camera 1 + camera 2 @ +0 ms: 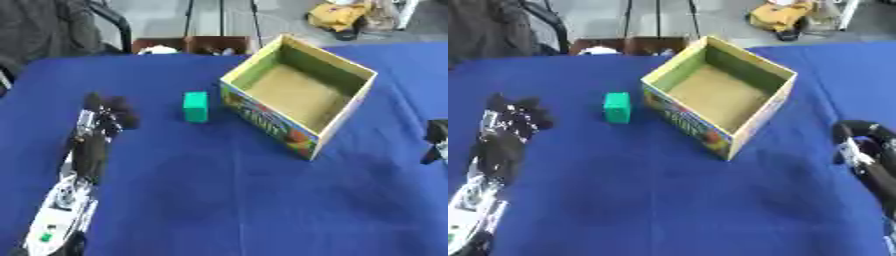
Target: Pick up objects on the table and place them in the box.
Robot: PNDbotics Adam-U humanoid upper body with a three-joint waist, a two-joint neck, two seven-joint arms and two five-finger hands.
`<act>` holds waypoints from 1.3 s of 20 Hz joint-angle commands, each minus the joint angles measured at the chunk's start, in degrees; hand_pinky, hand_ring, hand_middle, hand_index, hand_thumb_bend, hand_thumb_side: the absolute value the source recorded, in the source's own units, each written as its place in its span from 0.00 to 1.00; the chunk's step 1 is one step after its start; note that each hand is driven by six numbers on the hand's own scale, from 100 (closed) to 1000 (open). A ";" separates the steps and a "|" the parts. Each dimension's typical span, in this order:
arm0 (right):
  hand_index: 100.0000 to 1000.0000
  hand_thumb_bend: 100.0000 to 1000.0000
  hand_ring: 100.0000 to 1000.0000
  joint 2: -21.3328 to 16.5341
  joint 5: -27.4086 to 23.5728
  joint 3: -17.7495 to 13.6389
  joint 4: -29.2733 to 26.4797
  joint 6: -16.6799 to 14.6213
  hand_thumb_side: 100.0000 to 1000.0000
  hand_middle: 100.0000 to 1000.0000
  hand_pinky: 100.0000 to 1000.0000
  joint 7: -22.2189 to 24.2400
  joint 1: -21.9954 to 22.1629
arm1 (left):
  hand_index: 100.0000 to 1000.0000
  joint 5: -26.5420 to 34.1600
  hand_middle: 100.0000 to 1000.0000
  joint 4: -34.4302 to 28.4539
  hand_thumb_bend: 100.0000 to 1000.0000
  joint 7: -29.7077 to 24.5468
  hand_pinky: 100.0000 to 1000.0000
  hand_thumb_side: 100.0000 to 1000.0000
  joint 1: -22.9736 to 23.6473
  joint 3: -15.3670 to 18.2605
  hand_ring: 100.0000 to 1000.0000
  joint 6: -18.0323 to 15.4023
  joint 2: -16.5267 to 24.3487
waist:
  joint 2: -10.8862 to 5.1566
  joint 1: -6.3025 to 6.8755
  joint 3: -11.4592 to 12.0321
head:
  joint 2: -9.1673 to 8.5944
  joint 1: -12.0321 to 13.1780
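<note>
The green block (196,106) stands at about three o'clock from the left hand (109,114), the nearer hand, whose fingers are open, holding nothing.

On the tabletop (227,200) the box (298,90) stands right of centre, toward the far side, one corner turned toward the robot. The block (196,106) sits just left of the box, apart from it. The left hand (109,112) lies left of the block. The right hand (859,140) is at the right edge, nearer than the box.
</note>
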 commanded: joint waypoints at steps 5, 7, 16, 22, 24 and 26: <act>0.68 0.28 0.33 -1.48 -0.08 -0.15 -0.97 0.00 0.51 0.47 0.36 0.02 -0.01 | 0.76 -3.45 0.60 -2.73 0.47 -3.15 0.67 0.59 -4.73 0.91 0.62 0.24 6.74 | -1.74 0.60 0.15 | 0.12 -0.35; 0.68 0.28 0.33 -1.69 -0.03 -0.13 -0.91 0.00 0.51 0.47 0.36 0.05 0.17 | 0.76 -5.23 0.63 -2.27 0.50 -4.92 0.68 0.52 -7.33 0.05 0.65 1.52 9.63 | -2.02 0.83 0.15 | 0.32 -0.52; 0.68 0.28 0.33 -2.41 0.09 0.69 -0.51 -0.01 0.51 0.47 0.36 0.86 0.74 | 0.78 -13.53 0.67 7.46 0.81 -13.21 0.69 0.44 -20.72 -9.68 0.68 7.47 23.11 | -3.55 1.86 -1.80 | 1.55 0.18; 0.68 0.28 0.33 -2.22 -0.08 1.45 -0.51 -0.10 0.51 0.47 0.36 1.61 -0.04 | 0.74 -19.41 0.62 17.00 0.94 -19.09 0.66 0.43 -30.28 -16.15 0.64 8.18 32.64 | -3.23 2.00 -4.35 | 1.15 1.88; 0.68 0.28 0.33 -2.15 -0.12 1.65 -0.53 -0.10 0.51 0.47 0.36 1.85 -0.40 | 0.72 -21.36 0.60 20.18 0.96 -21.05 0.66 0.42 -33.46 -17.97 0.63 8.49 33.33 | -3.05 2.14 -5.07 | 0.89 2.38; 0.68 0.28 0.33 -2.14 -0.14 1.75 -0.56 -0.11 0.51 0.47 0.36 1.99 -0.66 | 0.71 -23.37 0.59 23.44 0.96 -23.06 0.65 0.42 -36.48 -19.36 0.63 8.86 32.10 | -2.84 2.24 -5.58 | 0.65 2.46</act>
